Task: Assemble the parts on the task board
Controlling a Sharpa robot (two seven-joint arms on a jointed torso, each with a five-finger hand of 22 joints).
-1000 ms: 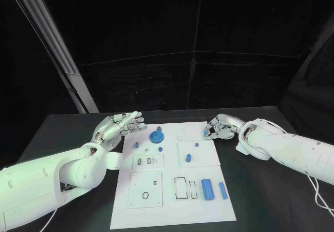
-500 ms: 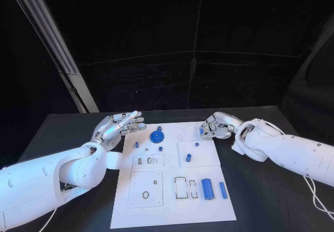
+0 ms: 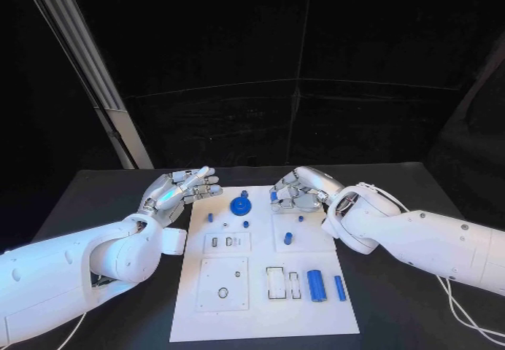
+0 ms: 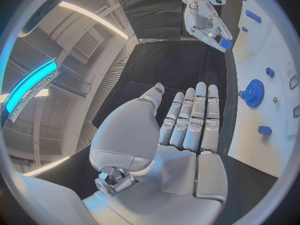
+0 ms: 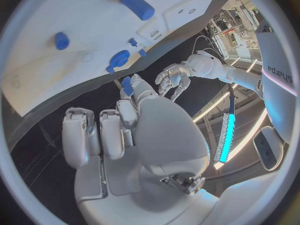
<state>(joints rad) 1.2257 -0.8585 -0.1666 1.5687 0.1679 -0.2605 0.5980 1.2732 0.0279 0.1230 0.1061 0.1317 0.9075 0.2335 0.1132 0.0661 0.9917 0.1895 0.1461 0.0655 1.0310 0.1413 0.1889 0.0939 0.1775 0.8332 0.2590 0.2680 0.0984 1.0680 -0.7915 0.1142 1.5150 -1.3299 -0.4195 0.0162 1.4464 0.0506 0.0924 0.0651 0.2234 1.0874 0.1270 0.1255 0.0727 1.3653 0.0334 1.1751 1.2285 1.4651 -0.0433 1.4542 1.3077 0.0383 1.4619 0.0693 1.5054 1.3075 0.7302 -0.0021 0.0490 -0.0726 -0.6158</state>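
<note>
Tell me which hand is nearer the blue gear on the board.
Left. The left hand hovers just beside the blue gear, off the board's edge; the right hand, pinching a small blue part, sits slightly farther away.

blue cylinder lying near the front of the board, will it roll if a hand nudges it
Probably yes: the blue cylinder lies on its side on the flat task board, so a sideways push would likely roll it. It looks solid and stiff. Its smooth surface may be slippery to pinch.

black table [image 3: 400,292], slanted metal post [image 3: 100,95]
</note>
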